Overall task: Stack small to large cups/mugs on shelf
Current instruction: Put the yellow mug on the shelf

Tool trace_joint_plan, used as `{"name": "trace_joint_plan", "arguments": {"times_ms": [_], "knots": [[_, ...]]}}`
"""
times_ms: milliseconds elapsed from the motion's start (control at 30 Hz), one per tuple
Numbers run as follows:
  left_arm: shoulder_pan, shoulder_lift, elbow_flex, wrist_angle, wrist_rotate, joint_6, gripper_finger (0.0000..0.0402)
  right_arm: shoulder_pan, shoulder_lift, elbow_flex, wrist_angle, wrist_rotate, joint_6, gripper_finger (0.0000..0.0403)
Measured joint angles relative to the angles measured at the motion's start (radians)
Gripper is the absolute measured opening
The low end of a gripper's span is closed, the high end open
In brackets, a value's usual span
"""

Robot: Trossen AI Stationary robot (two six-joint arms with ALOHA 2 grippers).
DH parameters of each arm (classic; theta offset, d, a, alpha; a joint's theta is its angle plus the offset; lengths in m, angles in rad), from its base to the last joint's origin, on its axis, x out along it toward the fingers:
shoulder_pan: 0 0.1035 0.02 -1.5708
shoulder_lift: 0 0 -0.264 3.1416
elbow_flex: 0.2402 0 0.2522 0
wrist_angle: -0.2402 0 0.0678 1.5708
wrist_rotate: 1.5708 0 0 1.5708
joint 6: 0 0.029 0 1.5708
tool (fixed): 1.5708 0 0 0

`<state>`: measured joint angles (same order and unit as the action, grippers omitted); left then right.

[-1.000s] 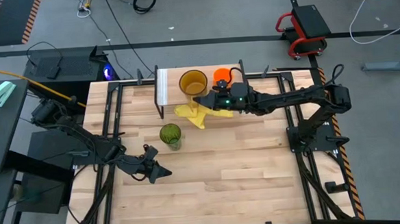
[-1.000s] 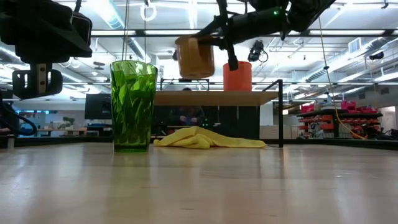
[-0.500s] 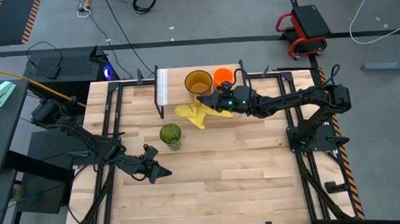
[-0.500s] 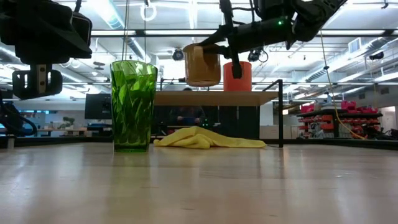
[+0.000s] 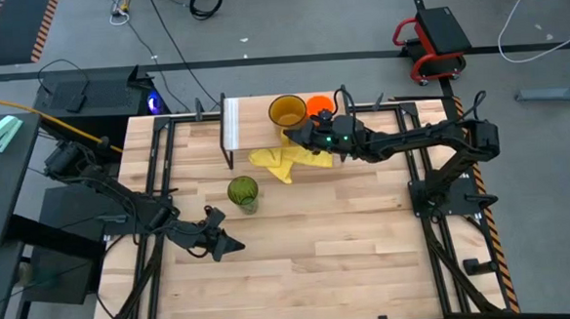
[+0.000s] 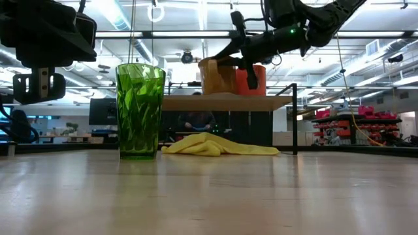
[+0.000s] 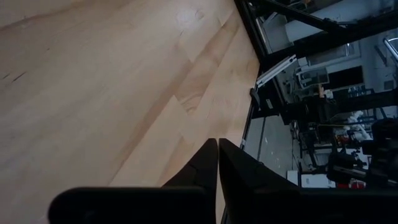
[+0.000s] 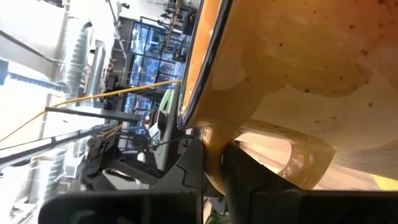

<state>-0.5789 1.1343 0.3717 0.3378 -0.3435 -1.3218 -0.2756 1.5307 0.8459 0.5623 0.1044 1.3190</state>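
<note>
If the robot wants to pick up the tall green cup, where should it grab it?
Probably around the side wall, near the upper half. The green tumbler stands upright on the table with no handle and open space all round it. The left gripper, idle and shut nearby, could come in level from its own side; a top grab on the rim also looks possible.
</note>
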Motion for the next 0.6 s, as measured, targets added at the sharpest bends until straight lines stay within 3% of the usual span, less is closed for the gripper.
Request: {"name": "trace_joint_plan", "arguments": {"times_ms": [467, 600], "knots": [[0.000, 0.000, 0.000, 0.000, 0.000, -0.001, 0.0019, 0.000, 0.000, 0.000, -0.009, -0.002, 0.029, 0.0033], [0.000, 0.000, 0.000, 0.000, 0.000, -0.001, 0.0024, 0.000, 0.000, 0.000, -0.017, -0.001, 0.049, 0.0060]]}}
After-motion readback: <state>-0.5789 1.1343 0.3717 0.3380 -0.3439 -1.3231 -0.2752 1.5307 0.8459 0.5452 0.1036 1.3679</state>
